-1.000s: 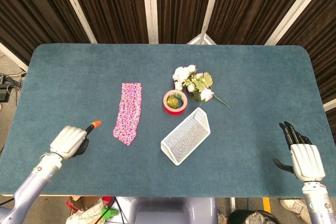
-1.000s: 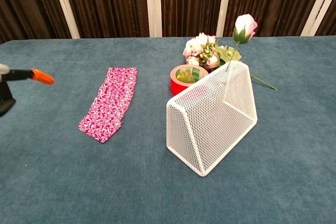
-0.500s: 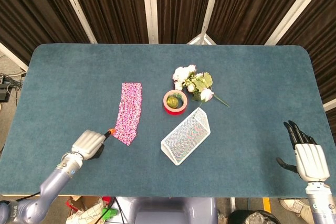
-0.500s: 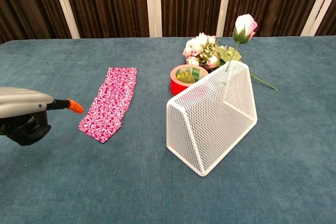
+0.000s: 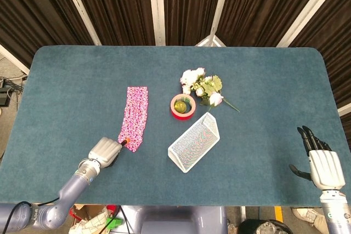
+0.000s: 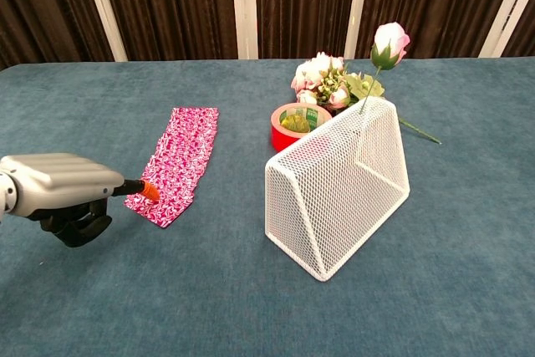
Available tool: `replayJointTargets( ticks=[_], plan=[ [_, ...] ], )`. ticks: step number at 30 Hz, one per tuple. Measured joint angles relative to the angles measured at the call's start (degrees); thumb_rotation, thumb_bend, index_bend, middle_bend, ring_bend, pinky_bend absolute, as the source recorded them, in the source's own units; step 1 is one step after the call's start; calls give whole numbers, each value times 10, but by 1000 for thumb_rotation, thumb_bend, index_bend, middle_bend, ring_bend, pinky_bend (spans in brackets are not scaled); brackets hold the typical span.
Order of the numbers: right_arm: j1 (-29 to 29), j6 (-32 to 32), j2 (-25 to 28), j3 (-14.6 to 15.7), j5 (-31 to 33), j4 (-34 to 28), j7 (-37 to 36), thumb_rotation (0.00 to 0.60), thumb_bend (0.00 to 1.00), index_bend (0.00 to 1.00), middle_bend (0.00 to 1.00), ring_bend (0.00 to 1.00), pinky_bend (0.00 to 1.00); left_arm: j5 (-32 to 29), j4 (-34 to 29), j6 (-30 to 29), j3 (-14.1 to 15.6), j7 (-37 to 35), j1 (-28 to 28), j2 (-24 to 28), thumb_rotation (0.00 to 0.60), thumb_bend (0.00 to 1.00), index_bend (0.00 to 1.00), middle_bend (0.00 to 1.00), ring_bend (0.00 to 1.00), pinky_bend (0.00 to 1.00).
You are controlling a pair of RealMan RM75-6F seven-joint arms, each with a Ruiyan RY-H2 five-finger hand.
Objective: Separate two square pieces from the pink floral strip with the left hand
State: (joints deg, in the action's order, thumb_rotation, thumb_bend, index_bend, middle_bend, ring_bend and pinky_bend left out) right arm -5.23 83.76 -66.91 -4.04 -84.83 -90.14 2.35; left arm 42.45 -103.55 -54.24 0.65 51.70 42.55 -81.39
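Desk (image 5: 71, 80) surface is blue-green felt. Pink floral strip (image 5: 135, 117) lies flat left of centre, long axis running away from the robot. Left hand (image 5: 105, 151) sits at the strip's near end with most fingers curled under; one extended finger with an orange tip (image 6: 148, 191) reaches the strip's near left edge, and contact cannot be confirmed. Nothing is held in this hand. Right hand (image 5: 320, 164) hovers near the desk's right near corner, well apart from all objects, fingers spread and holding nothing. White wire mesh basket (image 6: 338, 183) lies on its side right of the strip. Red tape roll (image 5: 182, 106) and artificial flowers (image 5: 202, 86) lie behind the basket.
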Motion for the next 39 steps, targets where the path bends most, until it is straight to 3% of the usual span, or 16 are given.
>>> replayJointTargets(
  ticks=[13,39],
  plan=[
    [1,4,0,-2,0,2,-5,600,181,0,95,238,314,-57,-17,-32,22,33,34,-27,600,900,118,845,734,691],
    [0,5,-2,-1,-7,-1,-2,600,181,0,94,238,314,-123,-120,-64,94,30,48,57,600,904,120,845,734,691]
  ],
)
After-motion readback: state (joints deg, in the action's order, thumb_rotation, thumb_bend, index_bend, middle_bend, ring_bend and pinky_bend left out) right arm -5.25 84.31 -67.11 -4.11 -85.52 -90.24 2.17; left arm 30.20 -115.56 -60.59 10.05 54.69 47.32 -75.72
